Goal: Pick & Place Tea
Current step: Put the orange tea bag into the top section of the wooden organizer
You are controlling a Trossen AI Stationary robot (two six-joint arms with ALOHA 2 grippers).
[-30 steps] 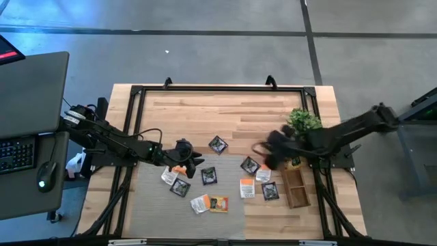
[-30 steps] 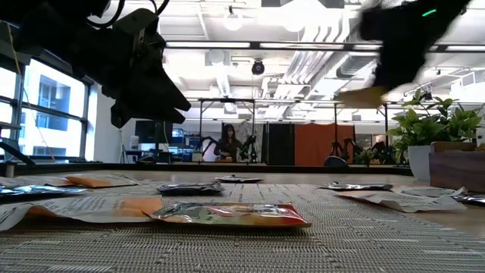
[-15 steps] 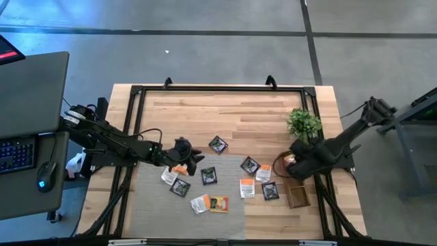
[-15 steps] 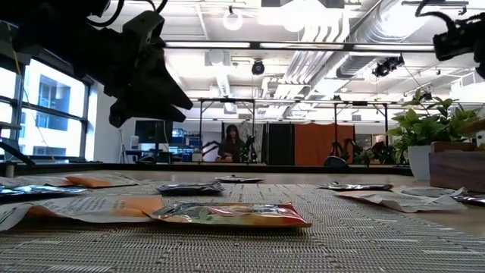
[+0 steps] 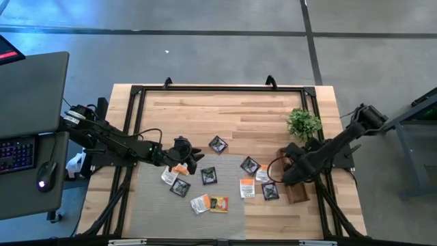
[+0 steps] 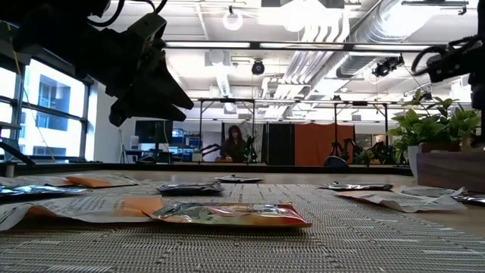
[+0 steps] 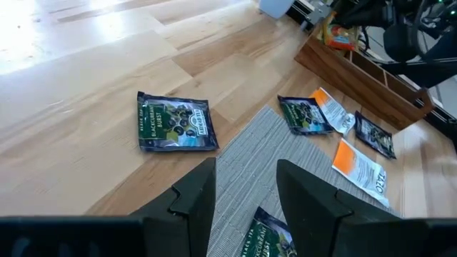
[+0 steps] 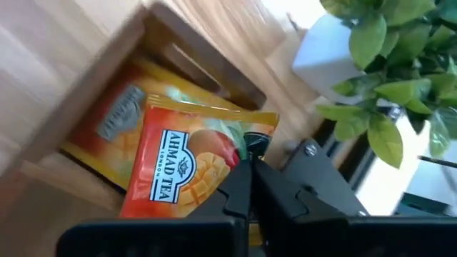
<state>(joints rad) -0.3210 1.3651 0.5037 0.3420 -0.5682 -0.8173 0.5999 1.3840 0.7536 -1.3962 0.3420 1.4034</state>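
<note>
Off-task items around the wooden table (image 5: 225, 113)

A grey mat (image 5: 153, 212) covers the table's lower left in the high view; a potted plant (image 5: 302, 123) stands at right, with a wooden tray (image 5: 298, 193) below it. A desk with a keyboard (image 5: 15, 154) and mouse (image 5: 44, 176) fills the left edge. In the low view, a person (image 6: 233, 142) sits far back at centre.

I see sachets (image 5: 209, 175) scattered on the mat (image 5: 157, 208), the tray (image 5: 298, 193) right of them, and the plant (image 5: 303, 123) behind it.

Potted plant (image 5: 303, 123) (upright) just beside wooden tray (image 5: 298, 193)
</note>
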